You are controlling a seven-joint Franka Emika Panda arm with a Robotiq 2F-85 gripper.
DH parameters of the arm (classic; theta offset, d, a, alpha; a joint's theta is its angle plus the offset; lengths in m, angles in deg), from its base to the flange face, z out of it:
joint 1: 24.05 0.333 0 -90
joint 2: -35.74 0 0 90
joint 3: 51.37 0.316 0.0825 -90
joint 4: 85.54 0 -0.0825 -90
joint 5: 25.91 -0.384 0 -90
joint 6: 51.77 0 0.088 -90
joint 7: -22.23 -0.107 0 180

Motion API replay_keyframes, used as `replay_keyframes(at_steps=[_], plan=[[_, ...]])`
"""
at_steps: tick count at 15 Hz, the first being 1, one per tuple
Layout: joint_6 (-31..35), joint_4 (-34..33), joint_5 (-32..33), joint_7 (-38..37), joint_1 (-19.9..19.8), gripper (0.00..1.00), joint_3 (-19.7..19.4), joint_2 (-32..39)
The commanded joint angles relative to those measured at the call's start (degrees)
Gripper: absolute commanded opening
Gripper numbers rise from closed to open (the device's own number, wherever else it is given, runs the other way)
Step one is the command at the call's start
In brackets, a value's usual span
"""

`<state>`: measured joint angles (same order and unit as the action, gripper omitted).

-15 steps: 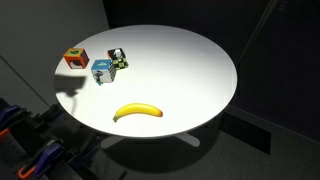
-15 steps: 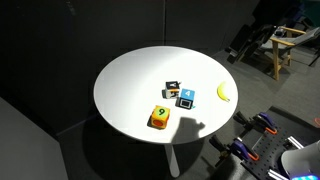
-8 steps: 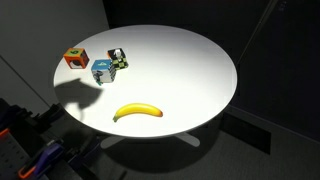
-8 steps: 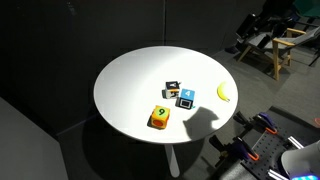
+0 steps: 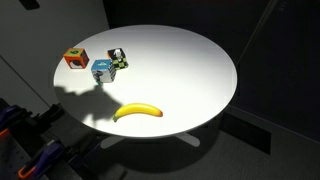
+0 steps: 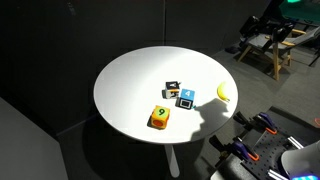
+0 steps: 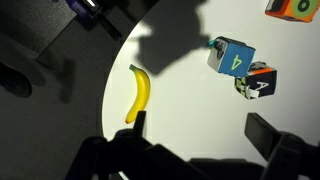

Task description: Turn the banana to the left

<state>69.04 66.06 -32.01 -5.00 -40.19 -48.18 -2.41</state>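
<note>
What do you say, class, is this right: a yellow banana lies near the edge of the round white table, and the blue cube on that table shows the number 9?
Not quite. The blue cube shows a 4, not a 9; the wrist view makes this plain. The rest holds: the yellow banana lies near the edge of the round white table.

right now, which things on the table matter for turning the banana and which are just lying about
For the job: banana.
Lying about: orange cube, blue cube, dark cube.
</note>
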Motion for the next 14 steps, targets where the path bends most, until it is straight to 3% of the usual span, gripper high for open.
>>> replay_keyframes(at_steps=[1, 4, 11, 14], plan=[[3.6, -1.7, 3.0, -3.4, -2.1, 1.0, -0.6, 4.9], [7.5, -1.8, 5.9, -4.7, -3.5, 1.0, -1.0, 8.2], [6.3, -2.6, 5.8, -4.1, -2.6, 1.0, -3.7, 14.0], [7.5, -0.8, 6.2, -3.8, -2.2, 1.0, -4.1, 13.2]])
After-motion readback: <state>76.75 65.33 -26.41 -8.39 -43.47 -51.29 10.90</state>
